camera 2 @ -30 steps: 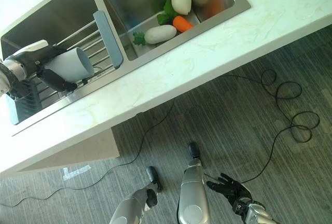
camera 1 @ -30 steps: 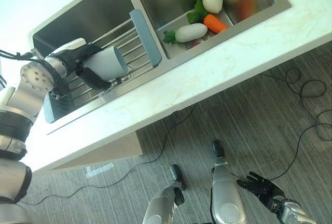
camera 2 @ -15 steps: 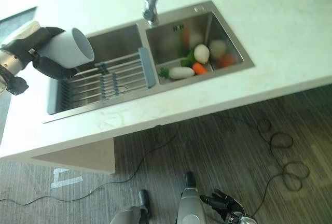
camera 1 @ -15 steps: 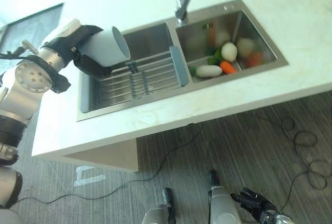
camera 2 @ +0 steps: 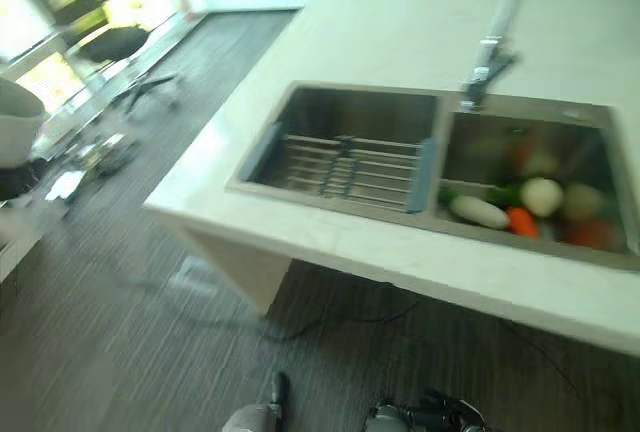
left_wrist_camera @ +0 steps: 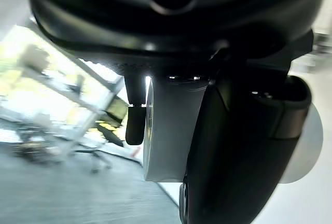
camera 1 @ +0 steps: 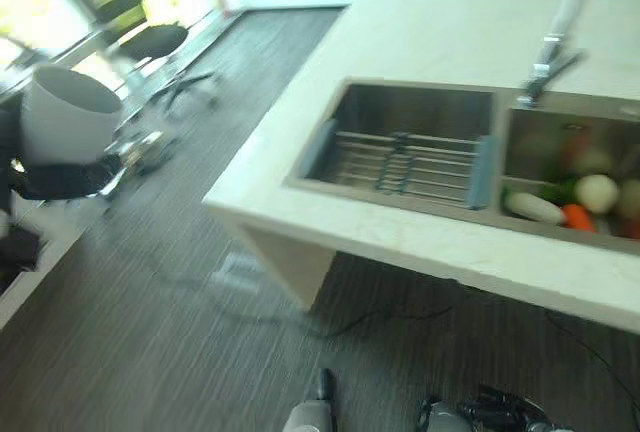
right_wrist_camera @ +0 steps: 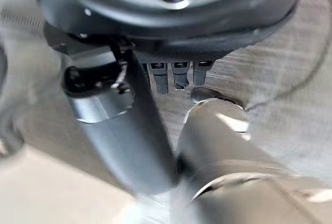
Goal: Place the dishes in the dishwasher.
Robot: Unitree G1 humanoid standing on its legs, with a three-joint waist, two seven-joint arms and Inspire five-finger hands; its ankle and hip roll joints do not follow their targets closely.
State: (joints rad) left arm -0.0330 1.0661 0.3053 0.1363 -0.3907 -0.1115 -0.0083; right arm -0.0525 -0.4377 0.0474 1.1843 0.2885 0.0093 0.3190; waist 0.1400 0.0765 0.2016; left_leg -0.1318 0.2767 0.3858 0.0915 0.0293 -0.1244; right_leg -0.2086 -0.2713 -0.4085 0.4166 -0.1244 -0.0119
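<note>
Left hand [camera 1: 55, 177], fingers curled around the wall of 1 white cup [camera 1: 68, 114]: rigid, likely light, smooth, breakable; best gripped mid-wall. Right hand [camera 1: 505, 416] hangs low, fingers relaxed.

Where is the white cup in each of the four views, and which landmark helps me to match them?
Left eye view: white cup at the far left, in the left hand.
Right eye view: at the left edge, cut off.
Left wrist view: middle, between thumb and fingers.
Right wrist view: not in it.
Shared landmark in the eye views: the sink.
</note>
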